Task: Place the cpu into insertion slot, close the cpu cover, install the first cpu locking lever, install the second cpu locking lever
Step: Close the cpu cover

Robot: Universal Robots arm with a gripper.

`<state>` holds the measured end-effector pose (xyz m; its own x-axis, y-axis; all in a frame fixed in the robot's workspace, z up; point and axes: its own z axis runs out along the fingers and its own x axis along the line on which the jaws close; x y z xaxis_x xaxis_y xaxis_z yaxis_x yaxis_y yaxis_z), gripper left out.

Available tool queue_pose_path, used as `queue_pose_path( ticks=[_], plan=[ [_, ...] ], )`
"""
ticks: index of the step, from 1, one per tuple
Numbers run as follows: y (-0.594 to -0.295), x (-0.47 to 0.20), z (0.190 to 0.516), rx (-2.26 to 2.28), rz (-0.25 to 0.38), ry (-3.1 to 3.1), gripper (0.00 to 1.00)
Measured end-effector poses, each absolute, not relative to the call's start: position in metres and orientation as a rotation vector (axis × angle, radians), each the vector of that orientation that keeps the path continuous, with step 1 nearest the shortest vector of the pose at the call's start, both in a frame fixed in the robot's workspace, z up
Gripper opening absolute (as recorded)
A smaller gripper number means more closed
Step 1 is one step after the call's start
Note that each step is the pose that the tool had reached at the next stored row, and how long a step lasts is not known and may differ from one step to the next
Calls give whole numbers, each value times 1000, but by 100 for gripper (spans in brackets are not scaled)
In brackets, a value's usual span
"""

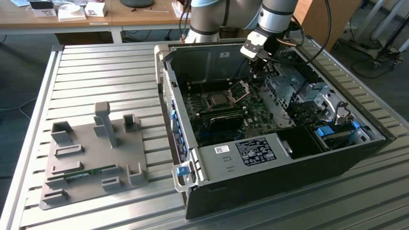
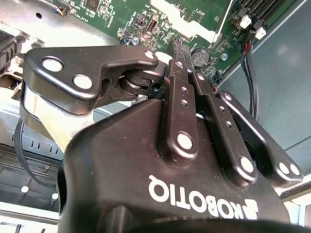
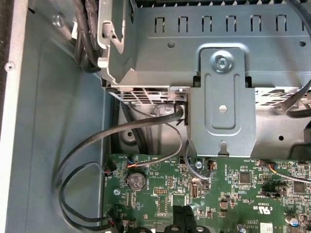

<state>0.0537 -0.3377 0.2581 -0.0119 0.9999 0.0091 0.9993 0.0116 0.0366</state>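
In the exterior view an open computer case (image 1: 332, 163) lies on the slatted table. On its green circuit board (image 1: 259, 115) sits the insertion slot (image 1: 217, 99), a dark square edged in silver. The cpu cover (image 1: 240, 89) stands tilted up at the slot's right side in the exterior view. I cannot tell whether the cpu lies in the slot. My gripper (image 1: 258, 61) hangs above the board, behind and to the right of the cover in the exterior view, near the grey drive cage. Its black fingers are pressed together in both wrist views (image 2: 182, 53) (image 3: 182, 217), with nothing visible between them.
A grey drive cage (image 3: 223, 97) and black cables (image 3: 82, 150) lie close by the fingers. A coin battery (image 3: 136, 181) sits on the board. On the table at the exterior view's left is a grey fixture plate (image 1: 89, 143) holding a green memory stick (image 1: 86, 173).
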Motion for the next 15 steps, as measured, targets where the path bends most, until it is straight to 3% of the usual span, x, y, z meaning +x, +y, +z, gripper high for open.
queue_pose_path(
  ticks=[15],
  plan=[
    [-338,55,250,2199,55,2225,11]
  ],
)
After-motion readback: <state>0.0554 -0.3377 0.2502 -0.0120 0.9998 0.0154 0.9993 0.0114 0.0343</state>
